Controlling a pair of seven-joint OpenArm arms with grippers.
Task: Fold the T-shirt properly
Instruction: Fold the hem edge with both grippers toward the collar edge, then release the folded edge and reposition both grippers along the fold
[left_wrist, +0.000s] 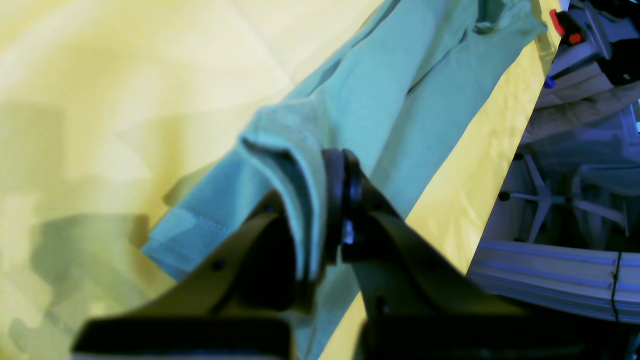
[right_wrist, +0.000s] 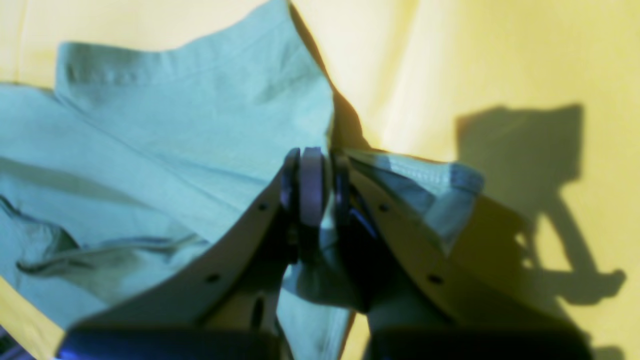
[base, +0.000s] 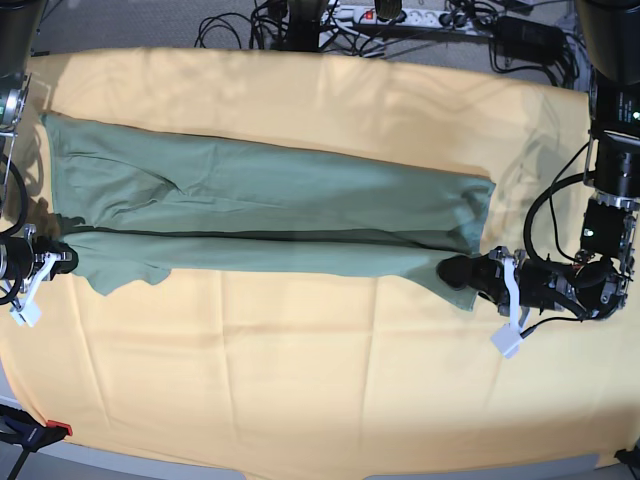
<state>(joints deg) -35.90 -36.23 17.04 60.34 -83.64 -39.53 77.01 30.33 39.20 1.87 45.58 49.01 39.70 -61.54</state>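
Left wrist view: the left gripper is closed on a bunched fold of the T-shirt, pinched between its jaws. From there the green fabric runs away in a long band over the yellow cloth. A narrow yellow strip separates the shirt from the cloth's right edge, beyond which lies clutter too blurred to name.

Right wrist view: the right gripper is clamped on a hemmed corner of the T-shirt — stitching shows along the hem. Open yellow cloth spreads to the right.

Base view: the T-shirt lies stretched left to right across the yellow cloth on the tabletop, both ends held. The near half of the cloth is bare — wide room there. Cables lie past the far edge. No readable writing.
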